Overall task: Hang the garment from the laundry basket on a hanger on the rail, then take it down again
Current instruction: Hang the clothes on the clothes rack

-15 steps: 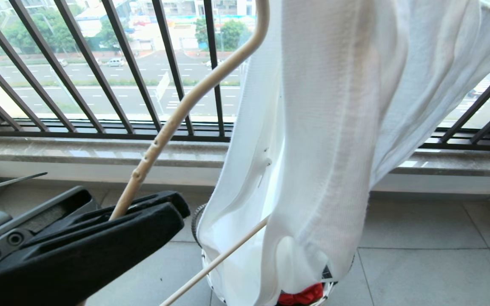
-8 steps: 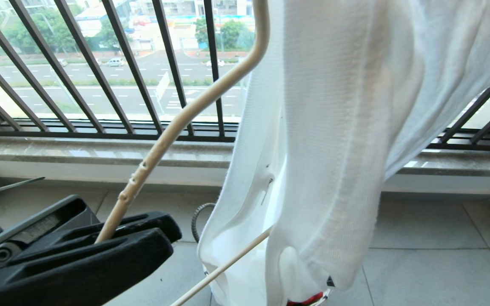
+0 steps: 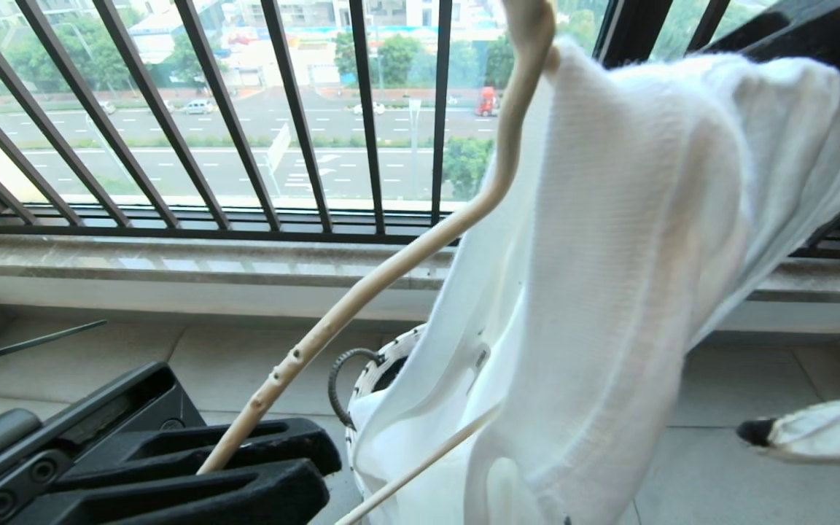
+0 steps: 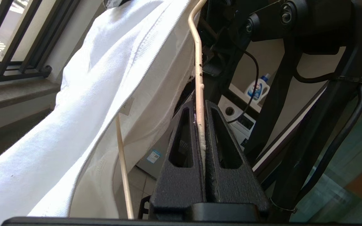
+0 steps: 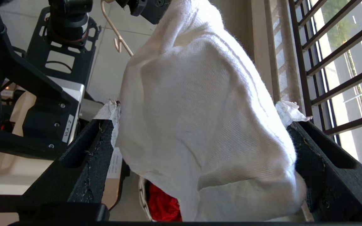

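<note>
The cream-white hanger point(image 3: 391, 270) slants up from my left gripper point(image 3: 325, 467), which is shut on its wire end point(image 4: 199, 78) at the lower left of the head view. The white garment point(image 3: 609, 292) is draped over the hanger's right side and hangs down over the laundry basket point(image 3: 391, 350). My right gripper point(image 5: 203, 113) stands open around the cloth point(image 5: 200, 141), which bulges between the wide-spread fingers. One tape-wrapped finger point(image 3: 821, 432) shows at the right edge of the head view. The rail is out of view.
The black window railing point(image 3: 296, 117) and the stone sill point(image 3: 172, 255) run across the back above the tiled floor point(image 3: 755, 467). Red cloth point(image 5: 163, 204) lies in the basket point(image 5: 141, 191). The robot's black frame point(image 5: 27, 78) and a washing machine point(image 4: 244, 122) stand behind.
The hanger's top has swung right and the garment has slumped with it. The left gripper has sunk slightly. A taped right finger has come into view at the right, and the basket rim now shows.
</note>
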